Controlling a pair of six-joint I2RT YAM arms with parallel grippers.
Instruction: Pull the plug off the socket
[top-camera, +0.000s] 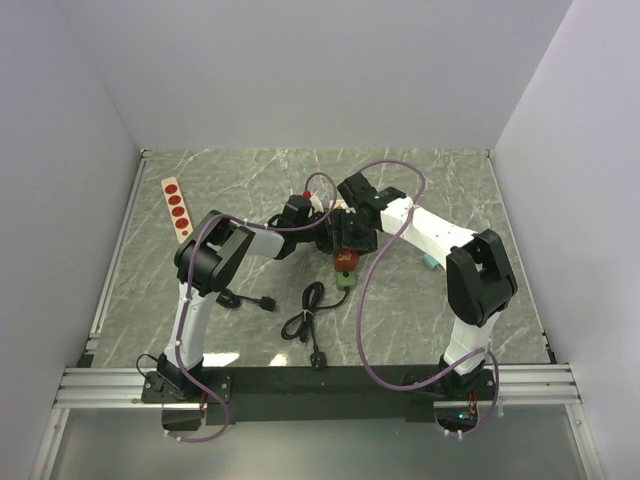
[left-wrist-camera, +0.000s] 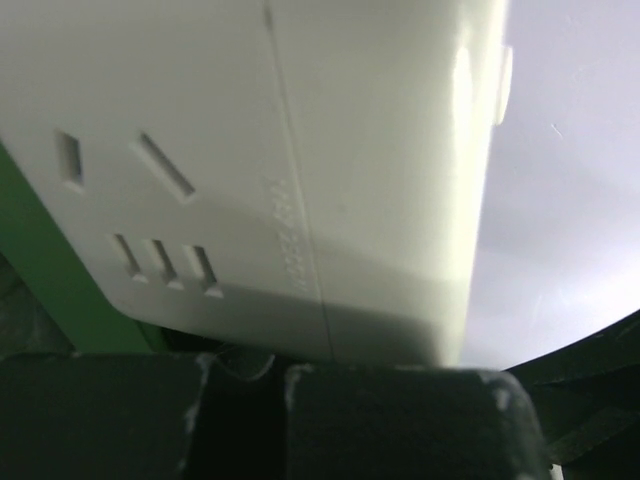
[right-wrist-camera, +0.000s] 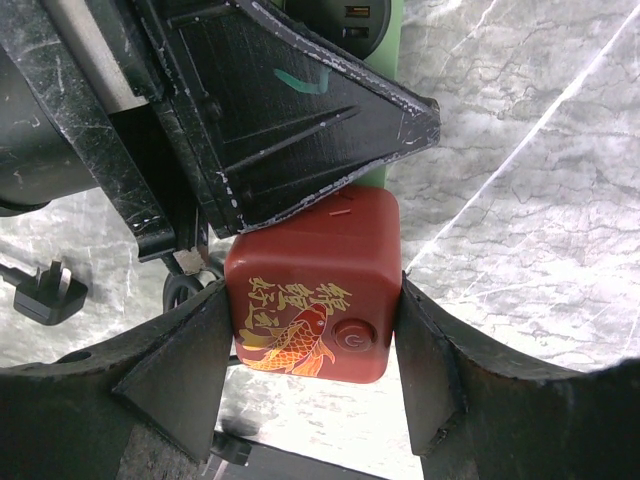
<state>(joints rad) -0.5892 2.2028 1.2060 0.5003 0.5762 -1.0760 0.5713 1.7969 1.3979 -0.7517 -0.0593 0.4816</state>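
A red cube plug (right-wrist-camera: 315, 300) with a gold koi print and a round button sits between my right gripper's (right-wrist-camera: 312, 335) fingers, which press on both its sides. It joins a green socket strip (right-wrist-camera: 385, 40) with USB ports, mostly hidden behind my left gripper's black finger (right-wrist-camera: 290, 110). In the top view the red cube (top-camera: 347, 260) and the green piece (top-camera: 343, 281) lie at the table's middle, where my right gripper (top-camera: 350, 240) and left gripper (top-camera: 326, 228) meet. The left wrist view is filled by a white socket body (left-wrist-camera: 300, 170) with slots and a green edge (left-wrist-camera: 40, 270), resting against the left fingers (left-wrist-camera: 400, 420).
A coiled black cable (top-camera: 305, 320) with loose plugs (top-camera: 266, 303) lies in front of the arms. One black plug also shows in the right wrist view (right-wrist-camera: 45, 292). A beige strip with red dots (top-camera: 177, 208) lies at the back left. A small teal object (top-camera: 428, 262) lies under the right arm.
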